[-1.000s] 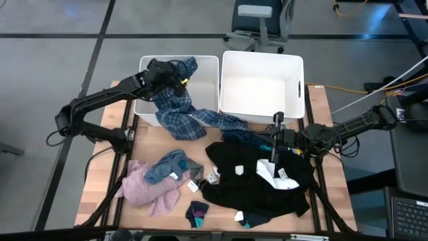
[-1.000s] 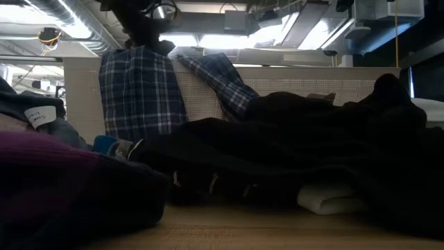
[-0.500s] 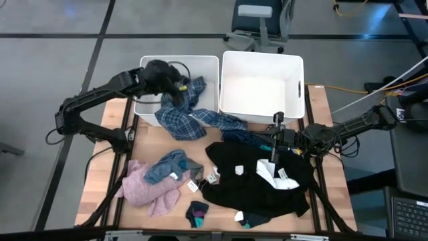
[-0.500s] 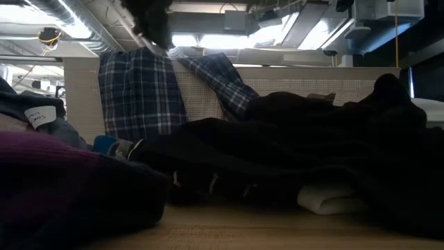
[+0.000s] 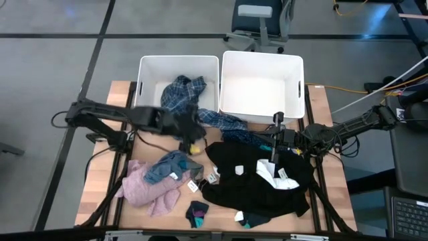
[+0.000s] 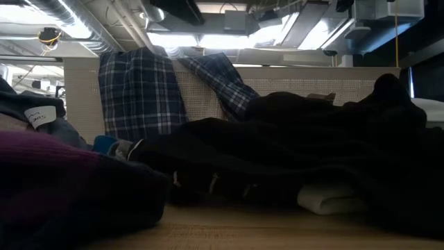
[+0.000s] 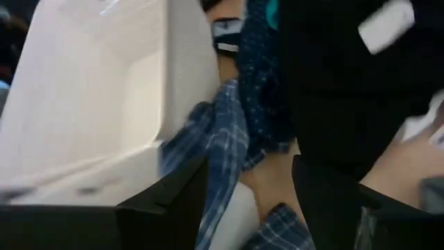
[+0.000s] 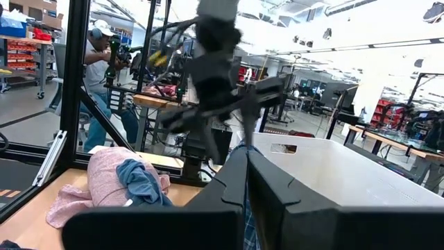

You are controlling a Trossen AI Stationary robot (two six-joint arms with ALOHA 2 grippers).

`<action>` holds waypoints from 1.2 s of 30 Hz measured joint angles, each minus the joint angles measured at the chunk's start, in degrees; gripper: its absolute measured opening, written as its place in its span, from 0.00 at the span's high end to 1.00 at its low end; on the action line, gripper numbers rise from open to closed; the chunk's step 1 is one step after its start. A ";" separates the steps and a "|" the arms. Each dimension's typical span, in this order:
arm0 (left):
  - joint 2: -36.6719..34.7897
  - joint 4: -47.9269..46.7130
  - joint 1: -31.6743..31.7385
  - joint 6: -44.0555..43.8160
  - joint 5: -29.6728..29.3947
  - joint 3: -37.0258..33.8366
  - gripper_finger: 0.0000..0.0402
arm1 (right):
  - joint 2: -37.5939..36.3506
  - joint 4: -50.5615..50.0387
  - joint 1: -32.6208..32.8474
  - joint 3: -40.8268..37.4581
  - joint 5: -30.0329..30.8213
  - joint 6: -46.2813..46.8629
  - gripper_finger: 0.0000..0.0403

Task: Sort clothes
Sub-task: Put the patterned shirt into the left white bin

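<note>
**One shirt half binned, most clothes unsorted**

Two risks are judged from how things lie. The blue plaid shirt (image 5: 184, 94) is seen draped over the front wall of the left bin (image 5: 148, 67), part inside and a sleeve trailing out onto the table (image 5: 114, 94) toward the navy dotted cloth (image 5: 251, 138). The left gripper (image 5: 189, 126) is held just in front of that bin with its jaws spread and nothing between them; in the left wrist view the hanging plaid sleeve lies directly ahead of the jaws, with the black garment (image 5: 257, 181) beyond and to one side. If the arm is swept low across here, the sleeve could be snagged and the shirt dragged back out, since its weight is split across the rim.

The right gripper (image 5: 275, 144) is parked with jaws clenched on nothing visible, the black garment just below it. The pink fuzzy top (image 5: 144, 189) and small dark socks (image 5: 197, 214) lie well apart from both jaws. Overlapping cloth could cause two pieces to be lifted together.
</note>
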 joint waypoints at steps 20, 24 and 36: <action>22.17 14.96 -1.97 26.81 -23.43 -0.02 0.51 | -0.01 -0.10 0.00 0.00 -0.01 0.02 0.96; 23.15 15.10 0.02 29.16 -23.64 -0.02 0.51 | 0.01 -0.09 0.00 0.00 -0.01 0.02 0.96; 23.19 14.18 4.26 27.89 -22.07 -0.02 0.60 | 0.01 -0.09 0.00 0.00 -0.01 0.02 0.96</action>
